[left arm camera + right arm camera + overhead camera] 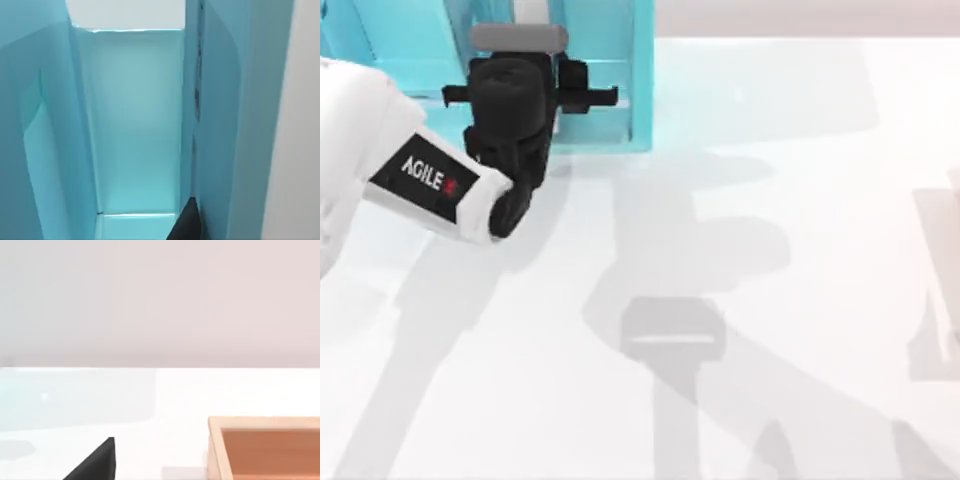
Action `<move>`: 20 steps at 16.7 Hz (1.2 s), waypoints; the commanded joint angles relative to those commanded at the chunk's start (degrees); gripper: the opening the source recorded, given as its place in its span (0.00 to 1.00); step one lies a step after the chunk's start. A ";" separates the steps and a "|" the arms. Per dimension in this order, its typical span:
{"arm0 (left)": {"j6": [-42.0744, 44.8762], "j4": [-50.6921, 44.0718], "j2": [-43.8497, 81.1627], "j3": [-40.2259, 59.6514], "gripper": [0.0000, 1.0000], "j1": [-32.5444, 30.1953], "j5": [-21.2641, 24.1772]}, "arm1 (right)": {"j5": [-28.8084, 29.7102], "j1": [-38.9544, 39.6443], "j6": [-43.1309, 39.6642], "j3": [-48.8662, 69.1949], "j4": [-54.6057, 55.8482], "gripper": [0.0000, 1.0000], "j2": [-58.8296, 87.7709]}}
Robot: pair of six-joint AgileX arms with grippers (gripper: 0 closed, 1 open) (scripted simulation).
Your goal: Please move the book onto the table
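Turquoise shelf unit (610, 70) stands at the table's (740, 300) far left, and my left gripper (535, 85) reaches into one of its compartments; I cannot tell how its claw stands. The book cannot be made out, so the move seems barely begun. A wooden box (265, 447), apparently empty, sits near the right arm.

Glossy white table (175, 395) under a pale wall; open wooden box (265, 440) with orange-brown inside resting on it; black gripper finger (97, 465) tip beside, apart
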 joint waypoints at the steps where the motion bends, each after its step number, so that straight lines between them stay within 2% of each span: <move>1: -0.17 -1.57 -2.47 -1.15 0.00 -0.62 -0.65 | 0.00 0.00 0.00 0.00 0.00 1.00 0.00; 12: -1.15 -27.60 -50.02 -20.28 0.00 -10.97 -11.80 | 0.00 0.00 0.00 0.00 0.00 1.00 0.00; 16: -1.18 -33.00 -57.44 -24.23 0.00 -13.20 -14.09 | 0.00 0.00 0.00 0.00 0.00 1.00 0.00; 20: -1.19 -33.23 -57.73 -24.40 0.00 -13.29 -14.19 | 0.00 0.00 0.00 0.00 0.00 1.00 0.00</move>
